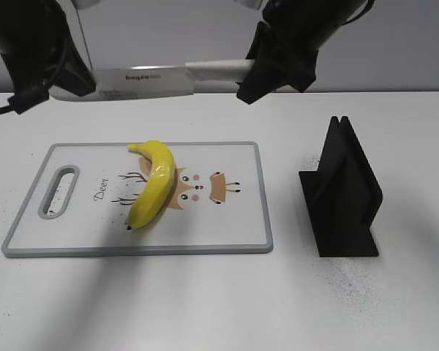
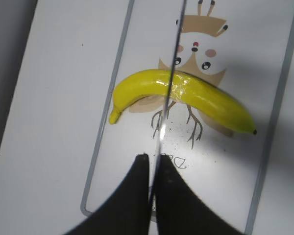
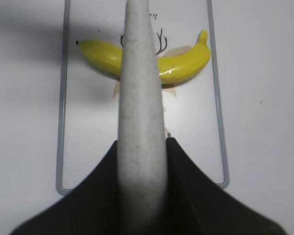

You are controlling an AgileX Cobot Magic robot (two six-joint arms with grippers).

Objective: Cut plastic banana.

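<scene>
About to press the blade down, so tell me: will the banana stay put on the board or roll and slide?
The plastic banana looks glossy, so it may well skid on the smooth cutting board. It lies on its curved side, unsteadied by either pincer, so it could pivot. The knife is above its middle, which probably limits tipping.

The word "Deer" is showing in thin script on the board (image 1: 241, 219), just beside the handle slot (image 1: 60, 191) and the antler drawing. A short dark brand mark is sitting on the knife blade (image 1: 143, 82) (it is looking like "bayco", though too small to be sure), with finer print beneath it staying unreadable.
</scene>
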